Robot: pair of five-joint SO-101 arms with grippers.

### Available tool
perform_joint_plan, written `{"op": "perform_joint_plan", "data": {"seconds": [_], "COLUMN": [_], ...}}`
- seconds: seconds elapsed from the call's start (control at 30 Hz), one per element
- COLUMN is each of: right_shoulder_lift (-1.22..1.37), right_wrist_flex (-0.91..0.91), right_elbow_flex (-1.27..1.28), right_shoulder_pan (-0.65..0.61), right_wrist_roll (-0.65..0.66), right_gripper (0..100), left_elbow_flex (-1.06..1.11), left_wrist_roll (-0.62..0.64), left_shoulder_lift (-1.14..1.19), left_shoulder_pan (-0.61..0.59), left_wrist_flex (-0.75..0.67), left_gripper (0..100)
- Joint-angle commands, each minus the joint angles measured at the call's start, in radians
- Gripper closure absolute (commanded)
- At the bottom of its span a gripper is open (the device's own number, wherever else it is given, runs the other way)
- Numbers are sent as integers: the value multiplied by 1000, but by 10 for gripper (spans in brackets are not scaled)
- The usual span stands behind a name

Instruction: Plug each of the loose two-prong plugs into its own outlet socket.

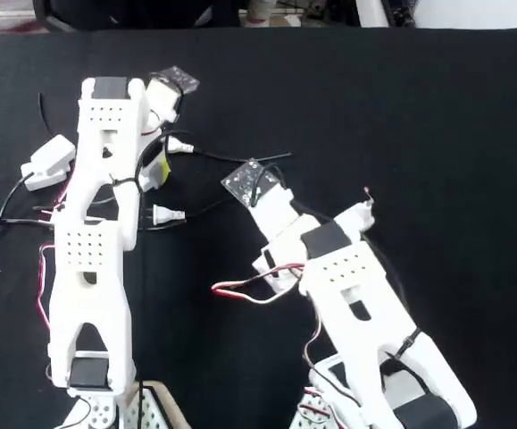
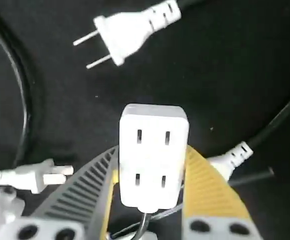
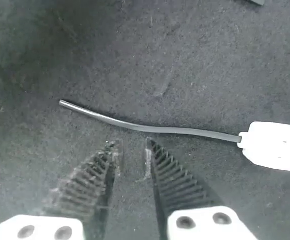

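**Kid:** What do you see from up high?

**Me:** My left arm [image 1: 93, 241] stands over a tangle of cords on the black table [image 1: 437, 134]. A loose plug [image 1: 165, 214] lies just beside it.

**Kid:** And from your left claw's camera?

**Me:** My left claw [image 2: 152, 150] is pinching the outlet block [image 2: 154, 160] by its two flat sides. The slots face the camera. A two-prong plug [image 2: 129, 35] lies near the block, not touching it. A small plug [image 2: 29, 175] lies beside my claw.

**Kid:** How will the block feel?

**Me:** Hard, light and smooth, I think. It might slip, so I should squeeze the flat sides and keep the slots bare.

**Kid:** And your right claw?

**Me:** My right claw [image 3: 129, 145] is spread a little, with nothing in it, over the table. A thin black wire [image 3: 134, 127] lies just past its tips. The wire runs to a white piece [image 3: 277, 147], and I cannot tell what that is.

**Kid:** Where would you grab a plug?

**Me:** On the fat white body behind the prongs, I guess. The prongs look thin. The cord looks floppy and may tug the plug crooked.
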Motion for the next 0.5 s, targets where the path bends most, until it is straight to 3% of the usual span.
{"op": "perform_joint_plan", "data": {"seconds": [0.0,0.23,0.47], "right_shoulder_lift": [-25,-24,-24], "right_wrist_flex": [-34,-74,-75], "right_elbow_flex": [-2,12,13], "right_shoulder_pan": [-11,75,92], "right_wrist_roll": [-8,-5,-11], "right_gripper": [924,921,922], "left_elbow_flex": [31,565,1328], "left_wrist_roll": [23,63,2], "left_shoulder_lift": [-157,-632,-1100], "left_shoulder_pan": [-13,24,35], "left_wrist_flex": [18,0,-299], "left_gripper": [905,906,905]}}
